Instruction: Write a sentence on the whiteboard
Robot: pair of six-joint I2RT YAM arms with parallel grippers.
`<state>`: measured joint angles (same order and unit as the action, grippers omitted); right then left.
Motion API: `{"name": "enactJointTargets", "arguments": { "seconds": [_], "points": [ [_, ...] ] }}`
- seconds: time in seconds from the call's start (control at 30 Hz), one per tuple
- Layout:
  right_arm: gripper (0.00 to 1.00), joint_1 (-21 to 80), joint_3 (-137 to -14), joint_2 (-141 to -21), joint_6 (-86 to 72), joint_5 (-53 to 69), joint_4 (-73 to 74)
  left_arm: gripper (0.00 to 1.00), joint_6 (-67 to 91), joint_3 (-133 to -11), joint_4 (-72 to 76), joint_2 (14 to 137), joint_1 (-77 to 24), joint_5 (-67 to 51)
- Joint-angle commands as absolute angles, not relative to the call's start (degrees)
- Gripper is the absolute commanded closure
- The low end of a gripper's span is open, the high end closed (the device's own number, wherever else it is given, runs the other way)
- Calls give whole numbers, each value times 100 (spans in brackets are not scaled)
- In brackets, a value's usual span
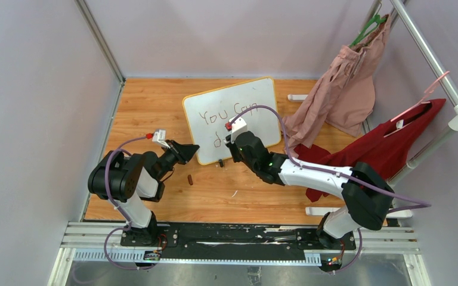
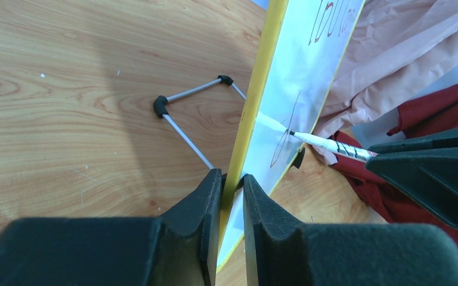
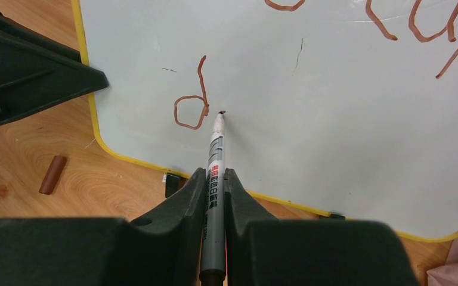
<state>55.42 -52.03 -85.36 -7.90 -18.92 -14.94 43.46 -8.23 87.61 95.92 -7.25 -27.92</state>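
L arm's black fingers (image 2: 213, 192) are clamped on the bottom-left edge of the rect. white whiteboard w/ thin yellow-orange frame (image 1: 256, 95), one finger in front of the frame and one behind, gap only as wide as the frame. Top view shows the same: L fingers (image 1: 189, 148) touching the board's lower-left corner.

Board stands tilted on the wooden desk (image 1: 155, 101), roughly mid-desk, toward the back. Thin grey wire stand w/ black corner caps (image 2: 185, 125) sits behind it on the wood. Small black foot (image 3: 172, 183) visible under the bottom edge.

R arm's black fingers (image 3: 198, 182) are narrow, pinching a slim grey-and-white marker pen (image 3: 215, 158) between them, barrel running straight out past the tips. Pen tip is touching the white surface just right of a lone "d". L wrist view shows the same pen (image 2: 334, 144) w/ tip on the board face.

Reddish-brown handwritten sentence (image 1: 223, 113) so far: "You Can" on the top line, only the "d" (image 3: 192, 107) on the second line, lower left of the board.

Small brown cylindrical pen cap (image 3: 52, 174) lies on the desk, below-left of the board's corner, apart from it.

Right side of desk: pale pink garment on a green hanger (image 1: 346, 83) just beside the board's right edge; dark red garment on a pink hanger (image 1: 393, 143) draped lower, near the R arm.
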Motion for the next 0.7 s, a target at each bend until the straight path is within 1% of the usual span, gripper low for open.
{"name": "enactJointTargets", "arguments": {
  "seconds": [0.0,0.33,0.67],
  "points": [
    [100,5485,-5310,-8589,-886,-1821,-1385,100,4298,-837,8992,9508,-694,-2830],
    [100,5480,-5081,-8500,-901,-1947,-1239,100,4298,-836,8996,9500,-694,-2830],
    [100,5297,-5130,-8448,-929,-2038,-1075,100,4298,-828,8998,9477,-694,-2835]
  ]
}}
